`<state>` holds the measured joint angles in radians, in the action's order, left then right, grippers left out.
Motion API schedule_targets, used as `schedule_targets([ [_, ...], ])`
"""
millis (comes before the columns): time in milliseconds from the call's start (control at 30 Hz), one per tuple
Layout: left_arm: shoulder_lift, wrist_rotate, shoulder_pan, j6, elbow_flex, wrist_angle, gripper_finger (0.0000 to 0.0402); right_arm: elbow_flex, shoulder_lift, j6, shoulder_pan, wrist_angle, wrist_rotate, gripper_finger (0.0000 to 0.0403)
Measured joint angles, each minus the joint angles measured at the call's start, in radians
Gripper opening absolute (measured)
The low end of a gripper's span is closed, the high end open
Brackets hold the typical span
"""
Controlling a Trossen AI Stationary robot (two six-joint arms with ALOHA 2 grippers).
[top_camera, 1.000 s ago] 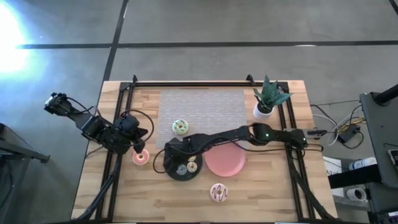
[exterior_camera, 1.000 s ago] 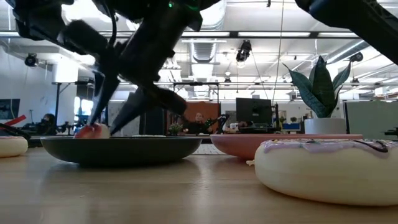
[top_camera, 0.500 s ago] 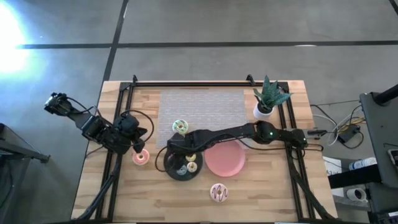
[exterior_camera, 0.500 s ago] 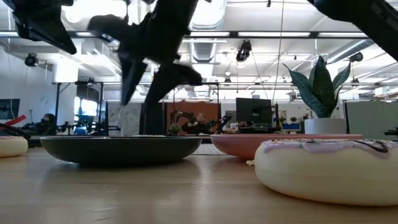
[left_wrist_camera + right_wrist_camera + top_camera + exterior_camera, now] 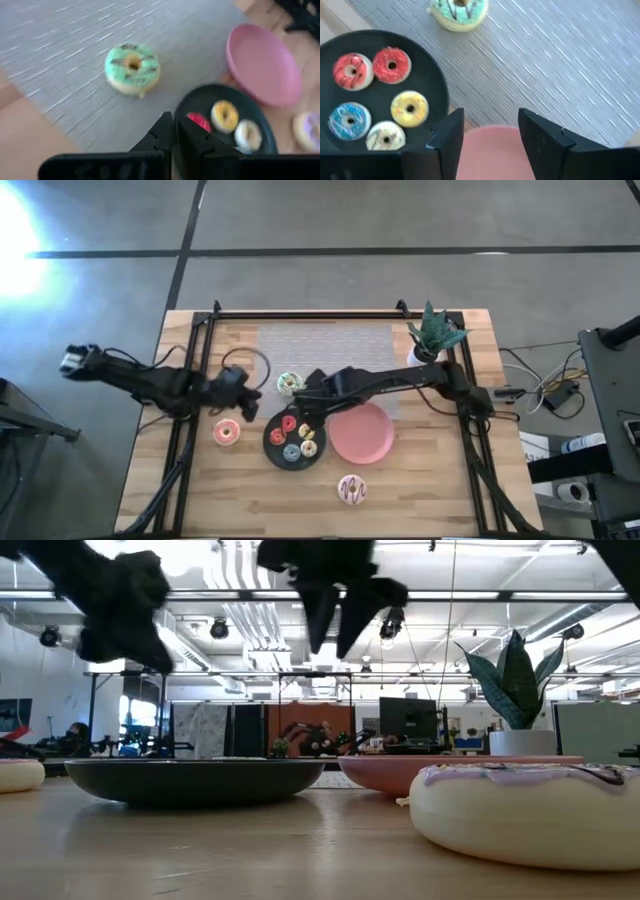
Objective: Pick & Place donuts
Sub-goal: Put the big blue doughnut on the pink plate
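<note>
Table: pale wood planks, visible grain, matt. Mat: grey woven cloth, fine ribbed texture. Black plate: smooth, matt plastic look. Pink plate: smooth, slight sheen. Donuts: frosted in various colours, many with drizzled stripes. Right pincer fingers: matt black plastic. Frame rails: black metal.

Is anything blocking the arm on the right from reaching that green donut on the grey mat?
Nothing visible does. The green-frosted donut lies alone on the grey woven mat, and the right gripper, jaws open, hangs just beside it.
</note>
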<state>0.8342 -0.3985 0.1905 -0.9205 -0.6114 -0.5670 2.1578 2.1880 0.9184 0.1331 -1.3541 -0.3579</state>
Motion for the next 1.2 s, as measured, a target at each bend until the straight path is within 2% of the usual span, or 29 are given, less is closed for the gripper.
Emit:
schedule_targets([
  [67, 0.024, 0.083, -0.113, 0.056, 0.019, 0.070, 0.0002, -0.055, -0.038, 0.033, 0.001, 0.002, -0.002, 0.0178],
  [167, 0.060, 0.162, -0.268, 0.116, 0.029, 0.087, 0.0022, -0.149, -0.098, 0.107, 0.014, 0.003, -0.012, 0.0178],
  [300, 0.119, 0.292, -0.438, 0.210, 0.029, 0.106, 0.0083, -0.280, -0.202, 0.218, 0.048, 0.025, -0.026, 0.0178],
  [433, 0.209, 0.402, -0.543, 0.261, 0.017, 0.149, 0.0139, -0.422, -0.292, 0.322, 0.075, 0.102, -0.054, 0.0178],
  [533, 0.294, 0.452, -0.569, 0.286, -0.004, 0.221, 0.0158, -0.503, -0.351, 0.381, 0.089, 0.145, -0.064, 0.0178],
  [633, 0.396, 0.459, -0.573, 0.319, -0.040, 0.252, 0.0162, -0.562, -0.380, 0.409, 0.097, 0.170, -0.064, 0.0178],
  [833, 0.579, 0.460, -0.576, 0.361, -0.121, 0.229, 0.0162, -0.592, -0.386, 0.401, 0.096, 0.186, -0.060, 0.0178],
  [1067, 0.705, 0.491, -0.577, 0.390, -0.187, 0.229, 0.0162, -0.600, -0.386, 0.366, 0.096, 0.186, -0.056, 0.0178],
  [1200, 0.751, 0.521, -0.577, 0.405, -0.198, 0.231, 0.0148, -0.611, -0.386, 0.353, 0.096, 0.186, -0.052, 0.0178],
])
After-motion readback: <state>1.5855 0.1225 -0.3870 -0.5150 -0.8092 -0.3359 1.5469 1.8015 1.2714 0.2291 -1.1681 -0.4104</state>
